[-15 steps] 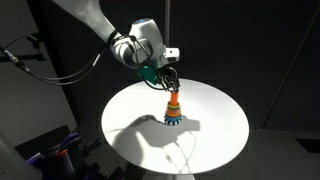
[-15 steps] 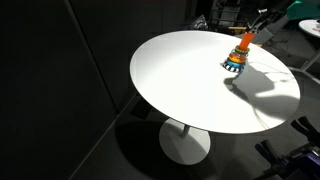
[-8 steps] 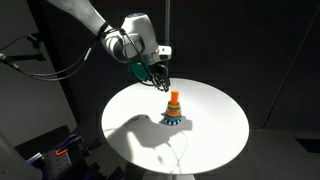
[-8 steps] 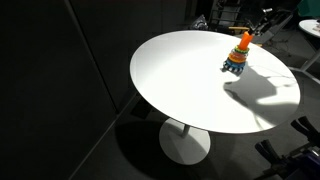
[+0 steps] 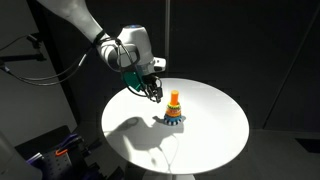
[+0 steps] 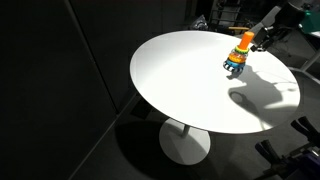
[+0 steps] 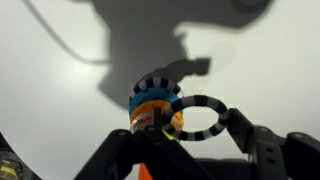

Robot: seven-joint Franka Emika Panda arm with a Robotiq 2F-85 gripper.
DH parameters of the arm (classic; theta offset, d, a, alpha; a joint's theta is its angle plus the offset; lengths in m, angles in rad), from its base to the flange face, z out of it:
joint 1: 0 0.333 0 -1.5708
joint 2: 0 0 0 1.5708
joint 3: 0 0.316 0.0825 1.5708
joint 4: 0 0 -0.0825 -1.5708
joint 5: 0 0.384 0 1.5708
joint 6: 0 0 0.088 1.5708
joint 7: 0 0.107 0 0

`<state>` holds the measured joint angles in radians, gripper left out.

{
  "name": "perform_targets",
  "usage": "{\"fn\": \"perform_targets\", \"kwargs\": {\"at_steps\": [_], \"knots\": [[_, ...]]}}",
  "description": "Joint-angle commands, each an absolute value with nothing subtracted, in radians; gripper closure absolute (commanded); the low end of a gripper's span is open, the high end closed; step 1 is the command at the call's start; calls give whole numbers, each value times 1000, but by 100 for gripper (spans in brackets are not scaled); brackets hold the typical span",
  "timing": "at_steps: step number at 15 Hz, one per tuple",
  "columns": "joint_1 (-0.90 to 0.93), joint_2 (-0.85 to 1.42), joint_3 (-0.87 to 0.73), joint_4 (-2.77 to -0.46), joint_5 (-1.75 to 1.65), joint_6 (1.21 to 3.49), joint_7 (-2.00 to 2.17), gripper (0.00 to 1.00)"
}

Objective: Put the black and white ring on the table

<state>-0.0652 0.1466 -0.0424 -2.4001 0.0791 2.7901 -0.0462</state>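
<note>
In the wrist view my gripper (image 7: 200, 126) is shut on the black and white ring (image 7: 205, 99) and holds it flat in the air just beside the stacking toy (image 7: 152, 106). The toy keeps its orange, yellow and blue rings, with a striped edge at its base. In both exterior views the gripper (image 5: 155, 92) (image 6: 262, 40) hangs above the round white table (image 5: 215, 140) (image 6: 180, 80), close beside the toy (image 5: 174, 110) (image 6: 238, 56). The ring is too small to make out in those views.
The arm's shadow falls across the table top (image 7: 270, 70). The surroundings are dark. Cables and equipment (image 5: 50, 150) stand at the lower edge near the table, and more gear (image 6: 290, 150) sits by the table's rim.
The gripper rose from the top of the stacking toy with the ring, then moved sideways off the toy and down a little toward the table.
</note>
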Motion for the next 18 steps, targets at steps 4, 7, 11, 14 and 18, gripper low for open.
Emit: {"fn": "perform_targets", "kwargs": {"at_steps": [4,7,11,14,18], "knots": [[-62,187,-57,-2431,19,2849,-37,2],[-59,198,-70,-2423,-16,2825,-28,0],[-59,187,-87,-2393,-63,2684,-27,0],[-64,177,-86,-2353,-69,2548,-37,0],[-70,156,-83,-2292,-61,2380,-52,0]]}}
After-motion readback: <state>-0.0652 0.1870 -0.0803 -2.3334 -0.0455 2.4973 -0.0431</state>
